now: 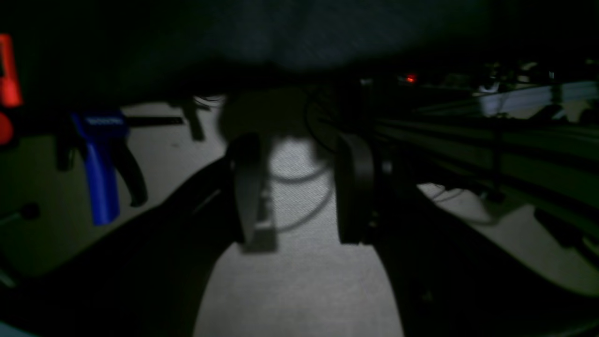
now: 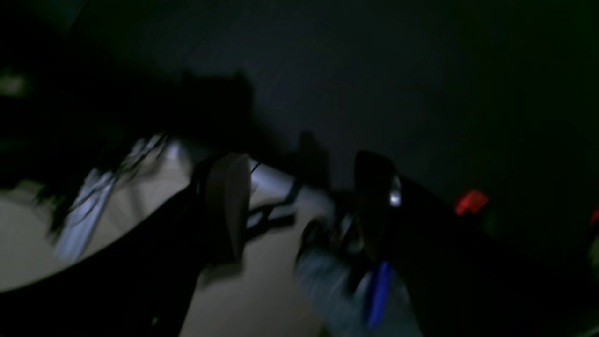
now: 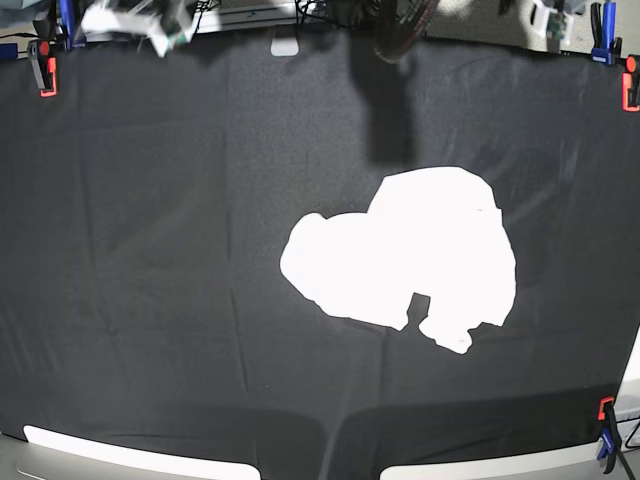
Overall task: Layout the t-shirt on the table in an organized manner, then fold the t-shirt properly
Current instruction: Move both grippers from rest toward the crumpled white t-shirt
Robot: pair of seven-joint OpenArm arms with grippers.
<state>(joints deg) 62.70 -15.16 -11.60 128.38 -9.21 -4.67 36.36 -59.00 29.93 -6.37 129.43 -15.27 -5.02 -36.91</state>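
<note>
The white cloth t-shirt lies crumpled in an irregular heap a little right of the middle of the large table draped in black cloth, plain side showing so far as the glare allows; no print can be made out. Neither arm touches it, so I judge the layout step has not begun: the next move calls for both arms to come in over the heap, find two edges or corners, and draw them apart until the shirt lies flat. The left gripper has its jaws parted with only pale floor between them, holding nothing; the right gripper, blurred, likewise stands spread and empty. Farther off, a blue-handled clamp and an orange one grip the table's edge, and beyond the far edge sits a dim clutter of equipment.
</note>
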